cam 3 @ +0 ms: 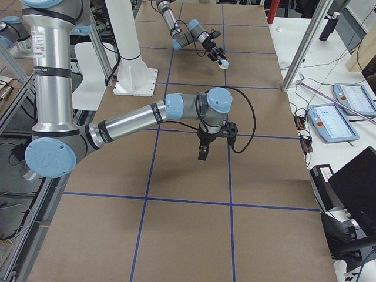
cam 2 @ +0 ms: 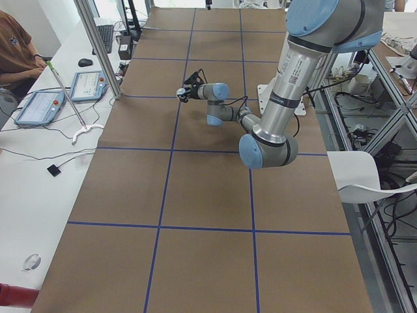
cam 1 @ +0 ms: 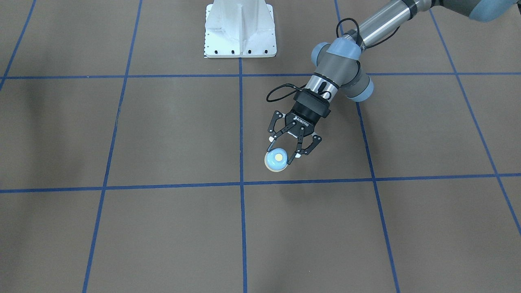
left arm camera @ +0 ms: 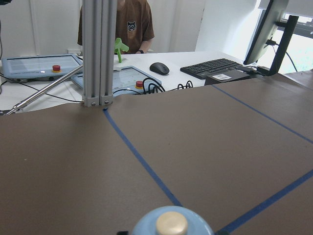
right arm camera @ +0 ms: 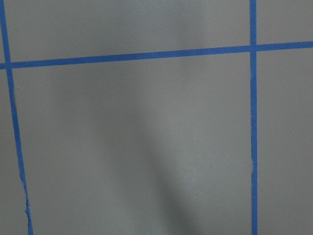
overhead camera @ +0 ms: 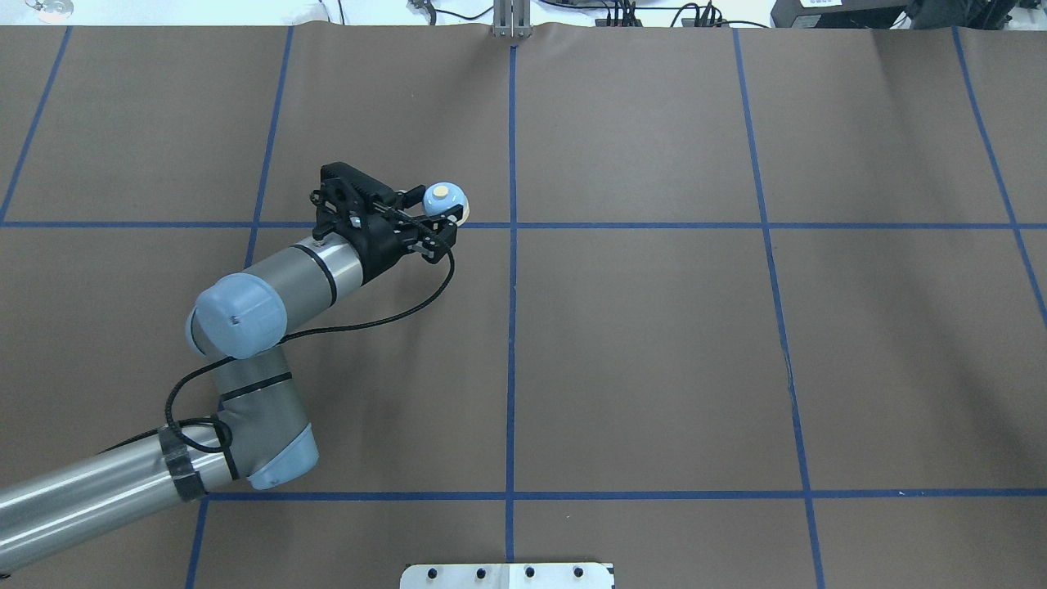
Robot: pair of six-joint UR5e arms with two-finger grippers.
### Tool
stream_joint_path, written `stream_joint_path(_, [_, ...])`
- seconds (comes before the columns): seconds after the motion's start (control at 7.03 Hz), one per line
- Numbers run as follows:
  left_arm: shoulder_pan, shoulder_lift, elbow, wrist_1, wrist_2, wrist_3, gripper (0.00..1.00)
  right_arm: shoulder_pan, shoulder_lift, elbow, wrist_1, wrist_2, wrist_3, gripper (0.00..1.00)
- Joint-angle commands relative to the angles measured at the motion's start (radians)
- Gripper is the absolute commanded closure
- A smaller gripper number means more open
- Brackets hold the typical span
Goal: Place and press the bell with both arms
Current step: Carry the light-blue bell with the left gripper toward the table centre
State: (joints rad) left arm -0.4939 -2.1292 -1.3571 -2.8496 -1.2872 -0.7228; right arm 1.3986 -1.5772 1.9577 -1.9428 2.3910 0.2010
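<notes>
The small light-blue bell [cam 1: 277, 160] with its cream button is held between the fingers of my left gripper [cam 1: 284, 148]. The gripper is shut on it and holds it a little above the brown table, near a blue tape line. The bell also shows in the overhead view [overhead camera: 446, 200], beyond the left gripper [overhead camera: 433, 214], and at the bottom edge of the left wrist view [left arm camera: 171, 223]. My right gripper [cam 3: 202, 154] shows in the exterior right view, pointing down over the table, and just at the top edge of the exterior left view. It is open. The right wrist view shows only table and tape.
The white bolted pedestal [cam 1: 240, 30] stands at the robot's side of the table. An aluminium post [left arm camera: 99, 54] rises at the far table edge. Beyond it is a desk with control tablets [left arm camera: 41, 66], a keyboard [left arm camera: 215, 67] and a seated person [cam 2: 16, 49].
</notes>
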Motion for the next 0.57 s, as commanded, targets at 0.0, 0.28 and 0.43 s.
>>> stream_joint_path(0.0, [0.029,-0.069,0.091,-0.002,0.029,0.005,1.0,-0.003,0.022,-0.034,-0.001,0.002,0.0,0.0])
stream_joint_path(0.28, [0.056,-0.152,0.179,-0.002,0.055,0.005,1.0,-0.003,0.023,-0.037,-0.001,0.005,0.0,0.0])
stream_joint_path(0.43, [0.066,-0.153,0.181,-0.002,0.055,0.005,1.0,-0.003,0.023,-0.045,-0.001,0.005,0.0,0.0])
